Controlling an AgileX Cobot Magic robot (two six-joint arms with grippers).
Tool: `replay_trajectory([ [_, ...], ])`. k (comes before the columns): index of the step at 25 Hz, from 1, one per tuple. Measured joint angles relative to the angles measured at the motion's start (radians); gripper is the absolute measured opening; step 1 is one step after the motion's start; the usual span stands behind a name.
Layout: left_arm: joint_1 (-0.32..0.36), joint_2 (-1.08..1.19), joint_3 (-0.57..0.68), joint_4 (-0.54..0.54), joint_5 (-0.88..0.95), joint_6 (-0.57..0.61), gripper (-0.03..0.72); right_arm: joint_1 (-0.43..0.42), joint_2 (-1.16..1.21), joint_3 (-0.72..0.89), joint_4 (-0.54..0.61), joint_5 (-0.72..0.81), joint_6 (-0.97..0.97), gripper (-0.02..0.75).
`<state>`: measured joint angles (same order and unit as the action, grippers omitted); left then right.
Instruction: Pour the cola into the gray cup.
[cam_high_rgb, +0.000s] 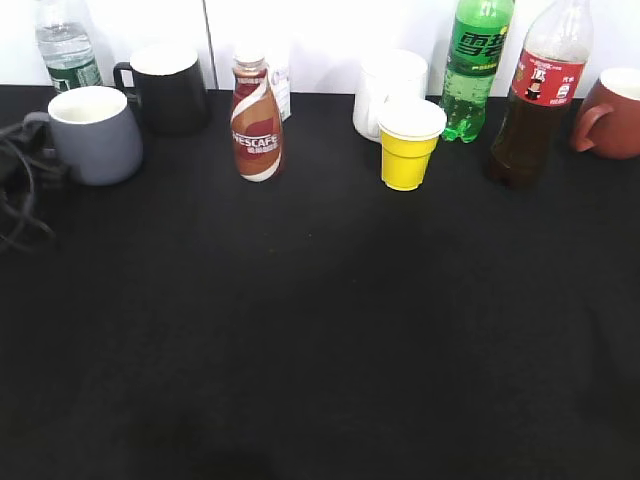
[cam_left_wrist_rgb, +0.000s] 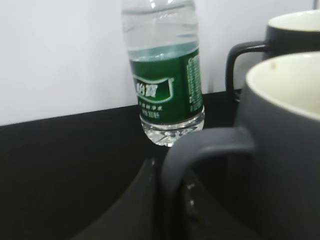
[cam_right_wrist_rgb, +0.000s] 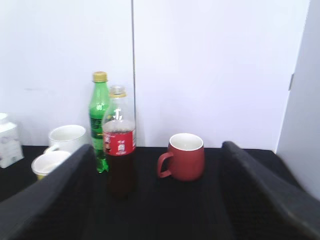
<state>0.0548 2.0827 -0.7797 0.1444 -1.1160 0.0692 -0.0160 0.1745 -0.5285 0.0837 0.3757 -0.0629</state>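
The cola (cam_high_rgb: 535, 95) is a clear bottle with a red label, dark liquid and no cap, standing at the back right. It also shows left of centre in the right wrist view (cam_right_wrist_rgb: 119, 150). The gray cup (cam_high_rgb: 95, 135) stands at the far left, handle pointing left. My left gripper (cam_high_rgb: 20, 160) is at that handle. In the left wrist view its fingers (cam_left_wrist_rgb: 172, 200) close on either side of the gray cup's handle (cam_left_wrist_rgb: 200, 145). My right gripper (cam_right_wrist_rgb: 157, 155) is wide open and empty, high over the table, facing the cola and a red mug. It is out of the exterior view.
A black mug (cam_high_rgb: 165, 85) and a green-label water bottle (cam_high_rgb: 65, 45) stand behind the gray cup. A Nescafe bottle (cam_high_rgb: 257, 125), a yellow cup (cam_high_rgb: 408, 145), a white cup (cam_high_rgb: 390, 85), a green soda bottle (cam_high_rgb: 477, 65) and a reddish-brown mug (cam_high_rgb: 612, 115) line the back.
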Motion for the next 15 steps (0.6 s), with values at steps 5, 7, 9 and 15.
replay_trajectory([
  [5, 0.001, -0.153, 0.007, 0.017, 0.188, -0.007, 0.052, 0.000, 0.263, 0.000, 0.098, -0.199, 0.000, 0.574],
  [7, 0.002, -0.152, 0.007, 0.045, 0.214, -0.012, 0.052, 0.000, 0.264, 0.000, 0.090, -0.204, 0.000, 0.574],
  [9, 0.002, -0.160, 0.007, 0.096, 0.210, -0.069, 0.052, 0.000, 0.268, 0.000, 0.076, -0.212, 0.000, 0.574],
  [15, 0.002, -0.491, 0.011, 0.300, 0.401, -0.256, 0.052, 0.000, 0.376, 0.000, 0.065, -0.415, 0.000, 0.574],
])
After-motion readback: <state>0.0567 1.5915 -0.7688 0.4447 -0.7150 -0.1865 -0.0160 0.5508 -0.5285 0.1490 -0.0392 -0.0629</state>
